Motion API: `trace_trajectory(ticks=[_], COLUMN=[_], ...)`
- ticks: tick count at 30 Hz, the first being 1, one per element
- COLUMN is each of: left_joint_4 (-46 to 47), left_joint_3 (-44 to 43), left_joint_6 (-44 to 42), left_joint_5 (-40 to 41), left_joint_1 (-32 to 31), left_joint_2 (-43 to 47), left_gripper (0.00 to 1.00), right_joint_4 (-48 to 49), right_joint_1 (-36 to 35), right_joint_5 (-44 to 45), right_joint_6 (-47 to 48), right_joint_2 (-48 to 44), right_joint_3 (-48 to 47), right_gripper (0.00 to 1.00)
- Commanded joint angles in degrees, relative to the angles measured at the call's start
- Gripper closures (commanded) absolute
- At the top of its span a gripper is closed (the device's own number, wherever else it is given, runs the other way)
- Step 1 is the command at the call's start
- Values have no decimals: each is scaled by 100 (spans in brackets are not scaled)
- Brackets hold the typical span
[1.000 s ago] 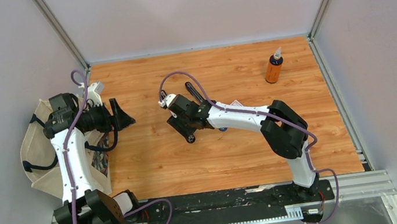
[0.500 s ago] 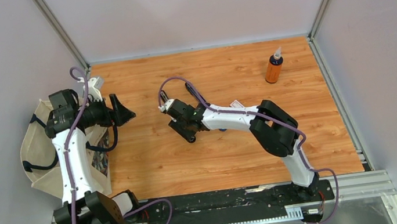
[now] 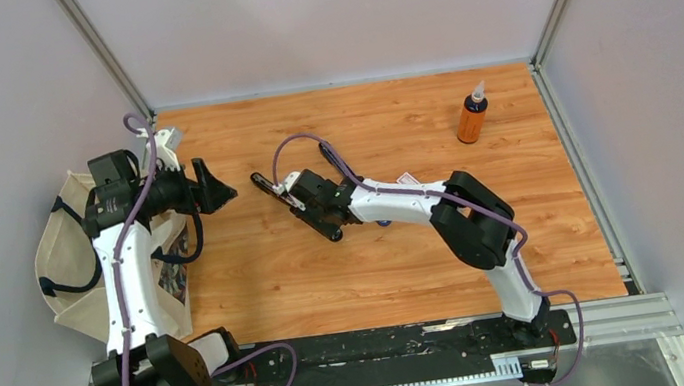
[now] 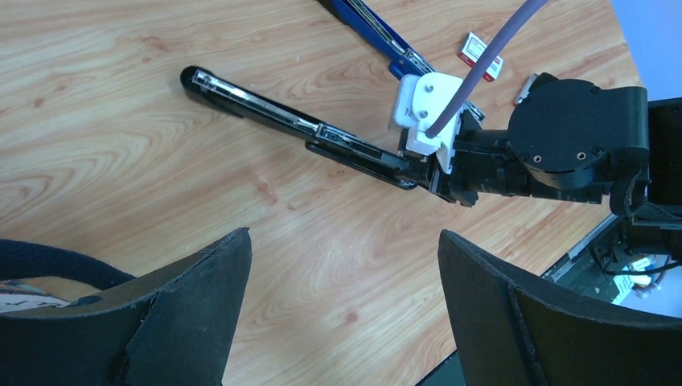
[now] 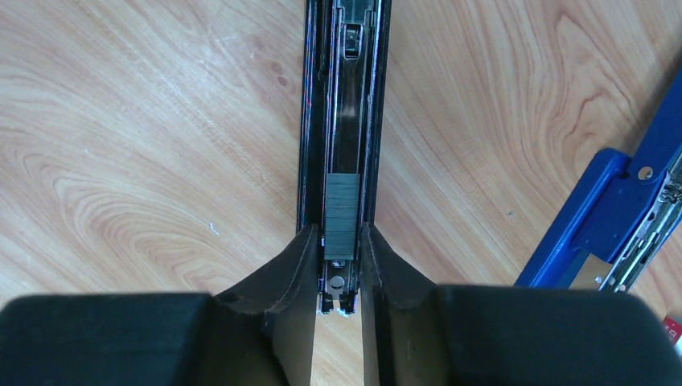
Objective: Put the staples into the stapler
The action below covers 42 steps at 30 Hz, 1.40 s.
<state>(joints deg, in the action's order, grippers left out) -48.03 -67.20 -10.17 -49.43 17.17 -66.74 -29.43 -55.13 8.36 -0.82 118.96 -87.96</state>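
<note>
Just pinched right end effector (image 5: 340, 241) narrow onto long black metal stapler tray (image 5: 354, 121), small silvery-grey staple strip (image 5: 342, 209) lying inside that tray, so likely nearly loaded; left end effector (image 4: 344, 241) wide open near that tray.

No lettering can be read; the red label on the staples box (image 4: 480, 56) is too small.

Beyond the fingers (image 5: 281, 281) of the right gripper (image 5: 338, 233), the black stapler (image 5: 342, 121) is running off the top edge, its near end disappearing between them; right of them the blue stapler (image 5: 611, 217) and the staples box (image 5: 674, 327) are being cropped
</note>
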Motion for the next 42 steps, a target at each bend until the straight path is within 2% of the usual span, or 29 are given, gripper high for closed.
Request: trace_trajectory(ticks=[1,8,11,16,26,33,42], left_joint_4=[206,434,602,593,383,575,768], left_joint_3=[49,207,260,199,-293,-346,-487], left_joint_6=[-46,-318,-406,-451,226,358,411], left_joint_5=[-128,-172,108,574,1576,1770,1920], left_joint_1=[-56,-266,-520,-960,-1418,-1690,-1699], left_joint_2=[135,-32,-198,-962,-2615,-3239,-3872], left_gripper=[7,7,7,7,6,6,6], right_joint_4=[7,-10,-19,86,508,570,632], right_joint_1=[55,231,266,310,284,240,222], right_joint_5=[-387,-957,-1073,-1266,-1425,-1478,-1460], right_joint_6=[415,925,1136,1260,1137,1119,1145], right_joint_2=[-241,-583,-777,-1085,-1727,-1630,-1621], right_joint_3=[227,771,1061,1527,2213,2213,2266], right_gripper=[78,81,82,82,82,82,82])
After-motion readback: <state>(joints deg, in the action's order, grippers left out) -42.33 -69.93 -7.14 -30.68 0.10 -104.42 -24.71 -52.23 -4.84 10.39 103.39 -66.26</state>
